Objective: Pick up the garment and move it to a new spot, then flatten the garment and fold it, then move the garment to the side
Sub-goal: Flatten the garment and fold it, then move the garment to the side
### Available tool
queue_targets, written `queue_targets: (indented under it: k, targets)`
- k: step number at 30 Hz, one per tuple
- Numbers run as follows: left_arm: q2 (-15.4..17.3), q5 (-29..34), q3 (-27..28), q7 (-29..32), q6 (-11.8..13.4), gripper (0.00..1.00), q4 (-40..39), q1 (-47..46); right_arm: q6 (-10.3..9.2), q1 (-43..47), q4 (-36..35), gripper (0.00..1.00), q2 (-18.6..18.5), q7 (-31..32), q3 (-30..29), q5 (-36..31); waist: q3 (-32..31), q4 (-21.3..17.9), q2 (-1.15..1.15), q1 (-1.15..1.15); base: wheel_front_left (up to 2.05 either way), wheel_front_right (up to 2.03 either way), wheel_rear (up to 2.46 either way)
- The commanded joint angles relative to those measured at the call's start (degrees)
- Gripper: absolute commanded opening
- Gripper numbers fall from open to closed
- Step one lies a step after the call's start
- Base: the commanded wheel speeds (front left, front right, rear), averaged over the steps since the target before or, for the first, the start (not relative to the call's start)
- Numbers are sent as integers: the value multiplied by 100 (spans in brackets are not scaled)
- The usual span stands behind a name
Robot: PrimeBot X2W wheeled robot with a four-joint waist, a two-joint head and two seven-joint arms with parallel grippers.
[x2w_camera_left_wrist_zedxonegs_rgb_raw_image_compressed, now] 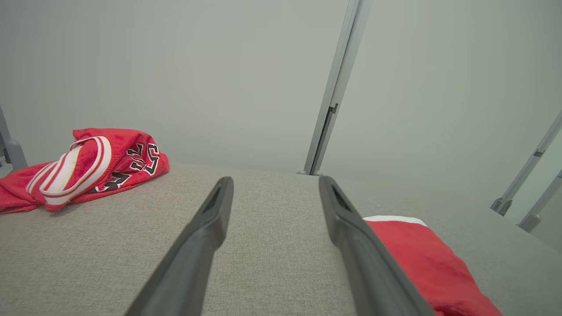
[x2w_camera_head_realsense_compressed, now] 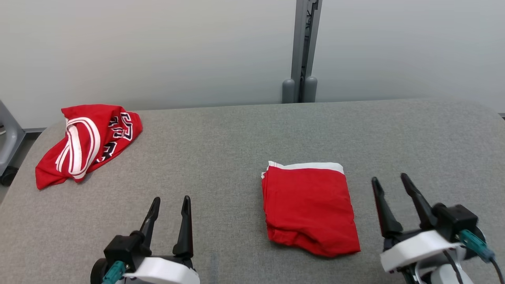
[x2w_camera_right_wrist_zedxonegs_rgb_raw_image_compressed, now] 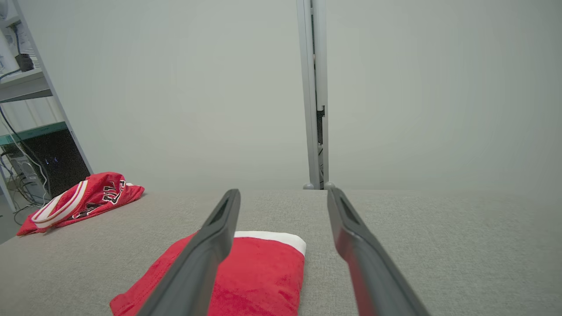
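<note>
1. Surface (x2w_camera_head_realsense_compressed: 236, 138) of grey, coarse-woven cloth, flat with rounded far corners. It carries both garments and has broad bare room in the middle, likely kept for spreading and folding.
2. Crumpled red mesh jersey with white-striped trim and black lettering (x2w_camera_head_realsense_compressed: 88, 142), heaped at the far left corner. It is soft and bunched, its folds slumping over one another. It looks like a piece not yet picked up.
3. Folded red garment with a white band along its far edge (x2w_camera_head_realsense_compressed: 309, 207), a neat rectangle lying flat right of centre on the near side. Its near edge bulges a little where the layers turn. Folding seems finished, and only shifting it aside may be left.
4. Right claw (x2w_camera_head_realsense_compressed: 389, 177), two long, dark, tapered fingers, released and empty. It is held well above the table, just right of the folded garment, not touching it.
5. Left claw (x2w_camera_head_realsense_compressed: 171, 199), same build, fingers parted and grasping nothing. It is poised over bare cloth at the near left, pointing toward the far side.
</note>
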Motion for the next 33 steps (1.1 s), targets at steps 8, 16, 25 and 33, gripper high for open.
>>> queue_targets:
  k: [8, 16, 25, 33]
  targets:
    - [14, 316, 207, -10, 9, 100, 59, 367, 1, 756, -514, 100, 121, -1, -610, -34, -97, -72, 0, 0, 0, 0, 0]
    - [11, 510, 306, -10, -33, 100, 156, 474, 1, 859, -509, 100, 119, -2, -650, 112, -114, -59, 0, 0, 0, 0, 0]
    - [-39, 555, 374, -10, -84, 100, 200, 459, 1, 804, -436, 100, 120, -2, -616, 85, -131, -21, 0, 0, 0, 0, 0]
    - [-62, 599, 387, -10, -104, 100, 236, 455, 1, 798, -362, 100, 118, -2, -598, 35, -134, 14, 0, 0, 0, 0, 0]
